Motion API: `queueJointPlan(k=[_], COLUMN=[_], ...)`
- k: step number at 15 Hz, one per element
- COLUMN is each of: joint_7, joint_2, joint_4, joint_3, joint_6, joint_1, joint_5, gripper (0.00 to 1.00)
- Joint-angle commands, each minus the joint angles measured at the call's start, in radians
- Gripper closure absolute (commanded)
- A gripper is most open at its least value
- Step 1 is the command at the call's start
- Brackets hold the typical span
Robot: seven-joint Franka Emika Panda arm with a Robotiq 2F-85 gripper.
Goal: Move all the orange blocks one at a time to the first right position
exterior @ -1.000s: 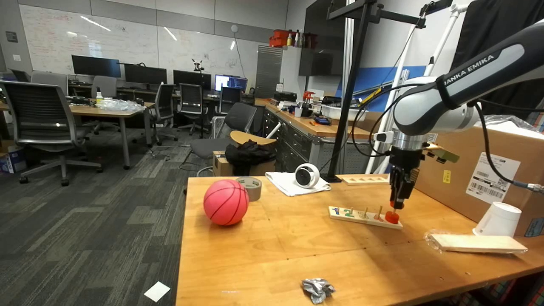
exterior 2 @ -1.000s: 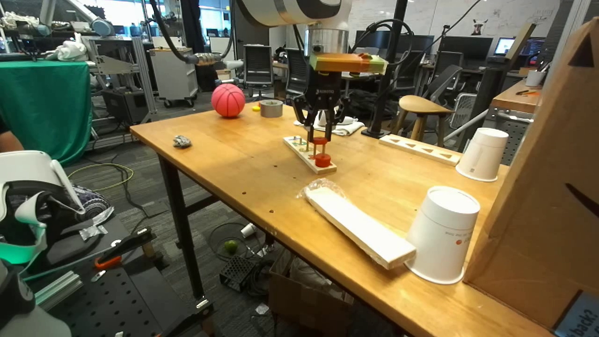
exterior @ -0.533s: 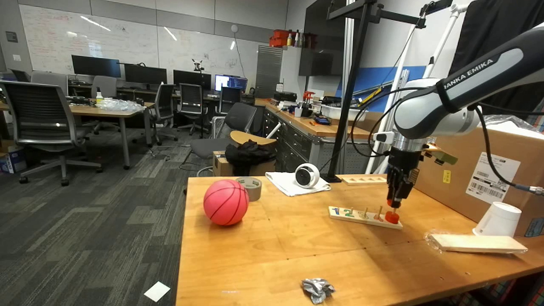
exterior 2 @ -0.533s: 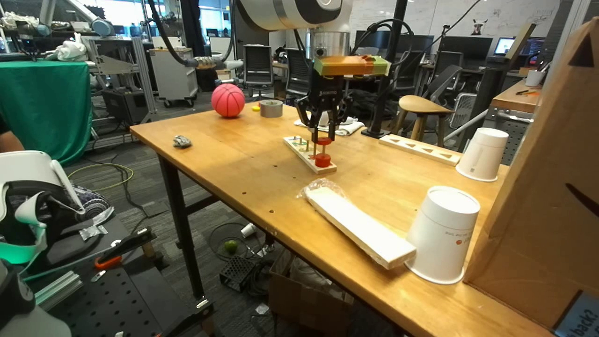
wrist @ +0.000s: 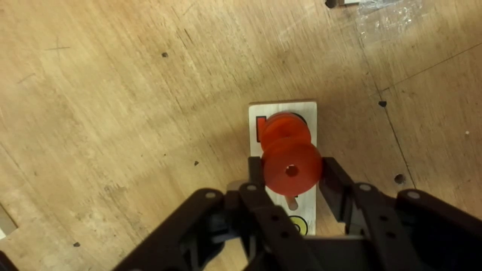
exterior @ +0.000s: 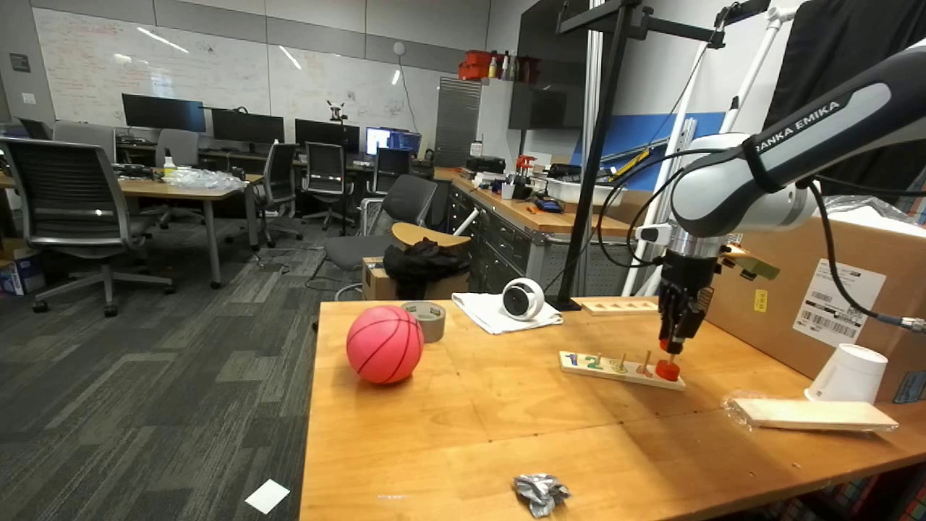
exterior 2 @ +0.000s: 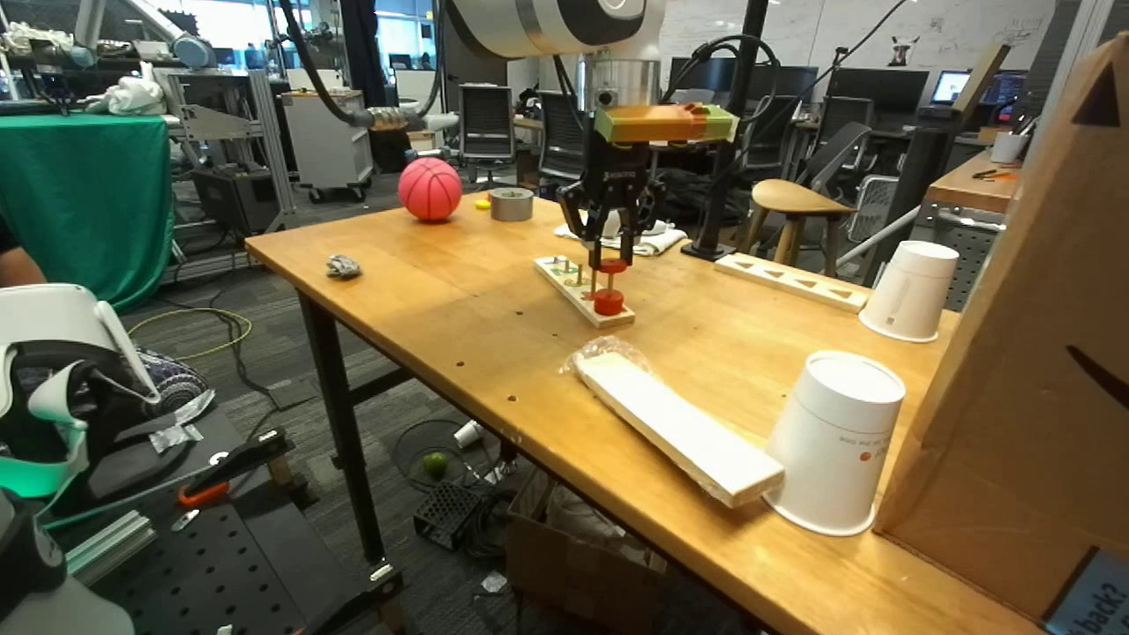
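Red-orange round blocks (exterior 2: 609,302) sit on the end peg of the thin pale tray (wrist: 275,107), its right end in an exterior view (exterior: 667,370). How many are stacked cannot be told. My gripper (wrist: 292,165) is shut on another orange block (wrist: 301,180) with a centre hole, held level just above that end. The held block also shows in an exterior view (exterior 2: 613,265). The end peg rises from the stacked blocks toward it; I cannot tell whether the peg tip is in its hole. The neighbouring peg (wrist: 292,203) stands bare.
Pink-red ball (exterior: 385,344), tape roll (exterior: 427,322), white cloth (exterior: 485,311) and crumpled foil (exterior: 541,493) lie on the table. A wrapped pale board (exterior 2: 679,428), paper cups (exterior 2: 838,441), a triangle-holed tray (exterior 2: 789,282) and a large cardboard box (exterior: 781,289) are nearby.
My gripper with the held block has shifted slightly, to the right in one exterior view and to the left in another, staying above the tray's end. It has hardly moved over the last half second.
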Motion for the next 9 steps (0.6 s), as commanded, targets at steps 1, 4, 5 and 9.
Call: queueJointPlan(k=[1,4,5,9], joint_7=[0.000,0.002,0.001,-0.011], joint_2=[-0.003,-0.005,-0.005,-0.003], joint_4=[0.005,0.004,0.004,0.001], joint_3=[-0.012,-0.018,-0.019,-0.015], joint_6=[-0.015,-0.018,-0.018,-0.013], joint_1=[-0.003,-0.005,-0.006,-0.007], joint_5=[-0.026,-0.033,-0.031,-0.015], gripper=[0.83,0.83,0.83,0.83])
